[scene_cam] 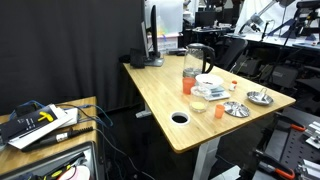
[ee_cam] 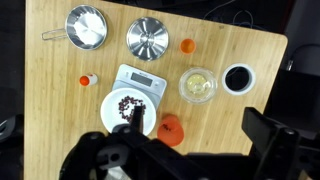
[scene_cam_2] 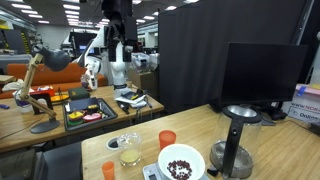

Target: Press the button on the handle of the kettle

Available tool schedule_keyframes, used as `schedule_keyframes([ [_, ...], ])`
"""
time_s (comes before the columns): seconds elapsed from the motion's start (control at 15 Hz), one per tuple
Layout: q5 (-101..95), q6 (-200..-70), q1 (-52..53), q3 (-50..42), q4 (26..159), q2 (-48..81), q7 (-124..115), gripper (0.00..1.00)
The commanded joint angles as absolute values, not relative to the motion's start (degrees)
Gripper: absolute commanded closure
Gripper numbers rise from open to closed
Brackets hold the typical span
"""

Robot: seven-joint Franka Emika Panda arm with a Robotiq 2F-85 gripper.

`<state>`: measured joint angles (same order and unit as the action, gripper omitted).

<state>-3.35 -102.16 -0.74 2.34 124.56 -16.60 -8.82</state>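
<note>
Blurred and dark, the gripper (ee_cam: 125, 152) spans the bottom of the wrist view, which looks straight down on the table (ee_cam: 60, 120). Its outline merges with other dark shapes there, so I cannot tell how far the jaws stand apart or whether they hold anything. Just above it in that frame sits a white bowl (ee_cam: 122, 103) of dark beans, overlapping the lower edge of a scale (ee_cam: 140, 76). An orange tumbler (ee_cam: 173, 129) stands just to the bowl's lower right. Higher in the frame are a glass bowl (ee_cam: 198, 85), a metal bowl (ee_cam: 148, 38) and a strainer (ee_cam: 86, 25) at upper left.

In an exterior view the kettle (scene_cam: 197, 57) stands upright on the table, right of centre in the frame, just behind the tumbler. Its handle (scene_cam: 209, 56) is on the right side of the glass body. A computer monitor (scene_cam: 152, 42) stands to the kettle's left, at the table's far corner.
</note>
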Motion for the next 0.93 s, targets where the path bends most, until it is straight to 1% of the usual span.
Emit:
schedule_keyframes([
  [0.0,-3.38,-104.64,-4.06,-0.88,122.70,-13.48,-13.28,0.00],
  [0.27,-3.47,-104.49,-5.28,-2.94,123.03,-13.03,-12.43,0.00],
  [0.53,-3.42,-104.49,-4.79,-2.14,122.76,-12.99,-14.33,0.00],
  [0.87,0.01,-105.96,-5.23,-3.28,121.27,-10.83,-15.64,0.00],
])
